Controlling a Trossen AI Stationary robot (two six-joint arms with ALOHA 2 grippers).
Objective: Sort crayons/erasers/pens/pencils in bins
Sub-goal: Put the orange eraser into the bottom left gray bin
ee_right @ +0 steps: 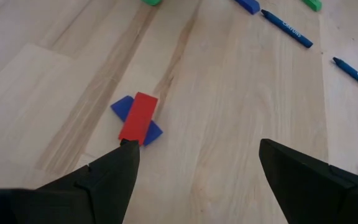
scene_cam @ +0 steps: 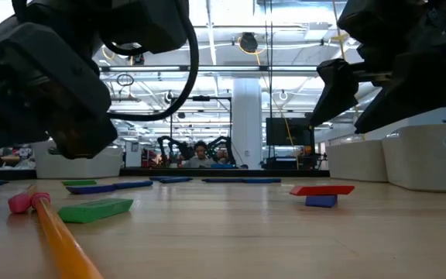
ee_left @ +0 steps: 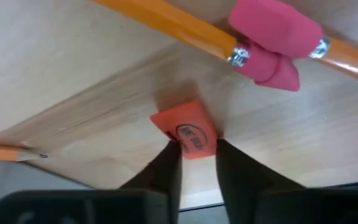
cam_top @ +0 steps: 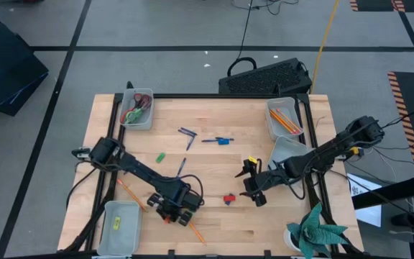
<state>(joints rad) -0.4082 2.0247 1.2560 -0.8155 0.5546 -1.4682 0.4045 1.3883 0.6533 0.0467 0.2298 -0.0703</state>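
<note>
An orange eraser [ee_left: 185, 130] lies flat on the table [cam_top: 214, 162] in the lower left of the overhead picture, pinched between the two fingers of the left claw [cam_top: 172, 209], which is clenched on it low over the wood. Just beside it two pencils [ee_left: 173, 25] cross at their pink rubber ends [ee_left: 272, 37], and one of them [cam_top: 196, 232] runs out toward the table's bottom edge. Near the middle bottom a red eraser [cam_top: 229, 198] lies across a blue one [ee_right: 124, 107], the two touching; the right claw [cam_top: 254, 187] hovers just to their right with its fingers spread wide, grasping nothing. Farther up the table lie dark blue pens [cam_top: 187, 134], another pen with a blue piece [cam_top: 220, 140], and a small green piece [cam_top: 160, 156]. Four bins stand near the corners: upper left [cam_top: 136, 109] with red and green things, upper right [cam_top: 284, 119] with orange pencils, one just below it [cam_top: 287, 150] partly under the right arm, and lower left [cam_top: 118, 226].
</note>
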